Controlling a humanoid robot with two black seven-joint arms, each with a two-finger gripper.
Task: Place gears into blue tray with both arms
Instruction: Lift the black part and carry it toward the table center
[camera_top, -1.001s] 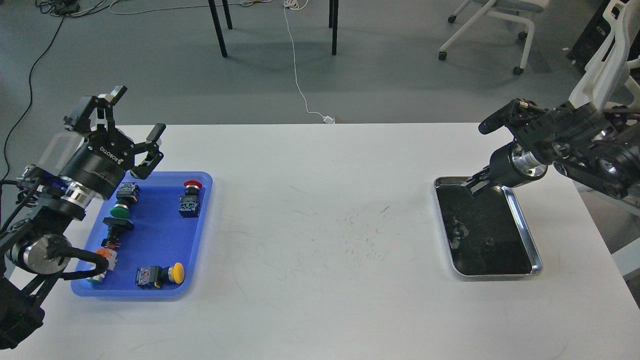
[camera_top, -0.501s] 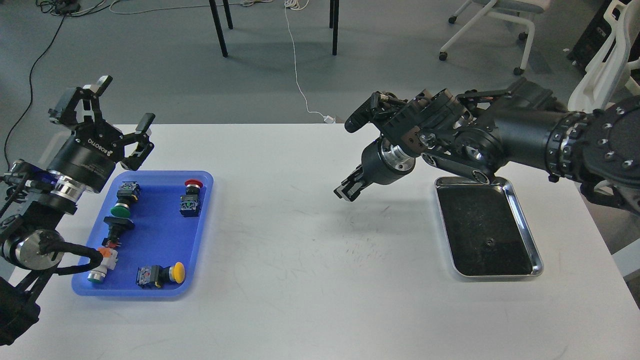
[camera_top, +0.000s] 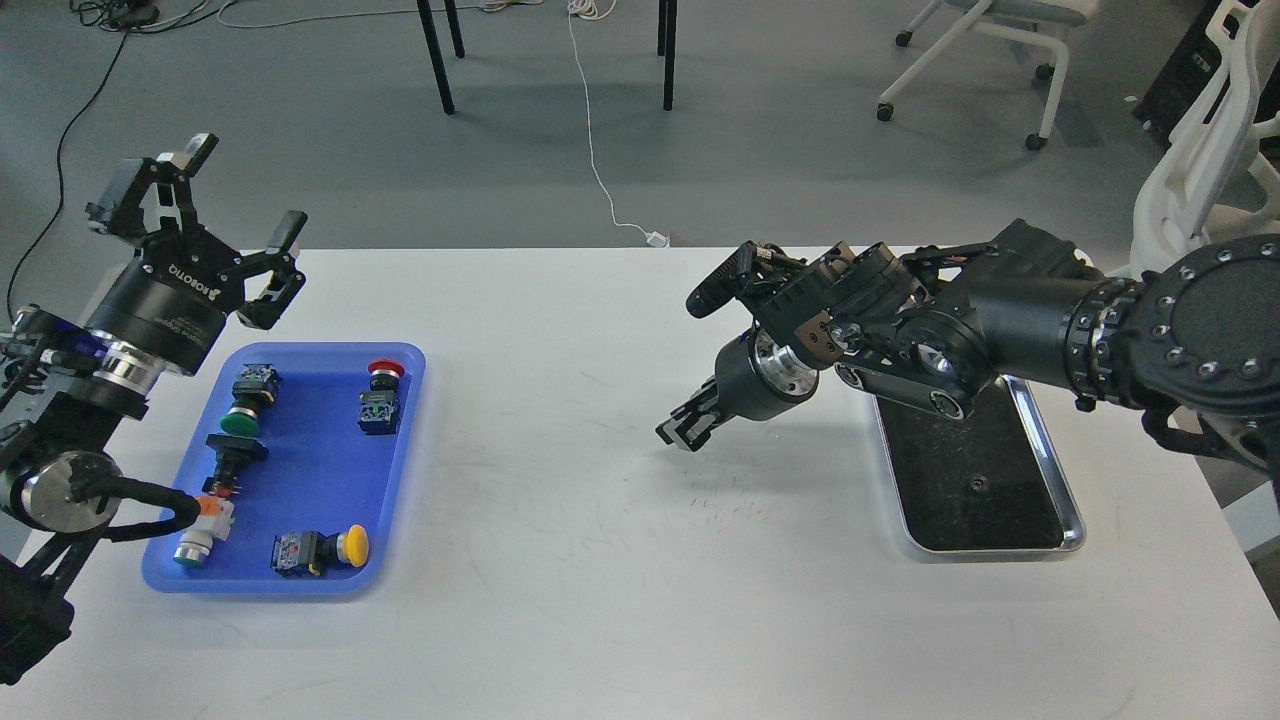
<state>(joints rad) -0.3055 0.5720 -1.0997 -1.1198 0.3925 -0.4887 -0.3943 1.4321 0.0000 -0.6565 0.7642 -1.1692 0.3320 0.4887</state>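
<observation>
My biggest risk is the carry: my right hand (camera_top: 683, 430) hangs over the bare desk (camera_top: 600, 560), between the blue tray (camera_top: 315, 470) and the silver tray (camera_top: 1070, 500). Its fingers look drawn close together, but I cannot tell whether a gear sits between them; anything that small could slip out and roll off unseen.

Next, the blue tray itself is crowded. Push-button switches lie in it: a green-capped one (camera_top: 240, 420), a red-capped one (camera_top: 383, 370) and a yellow-capped one (camera_top: 352, 545), so a gear dropped carelessly may bounce off a switch.

My left hand (camera_top: 235, 205) is spread wide and empty, raised just beyond the blue tray's far left corner, and could crowd my right arm's approach.

No gear shows in the silver tray, far from the blue tray.
</observation>
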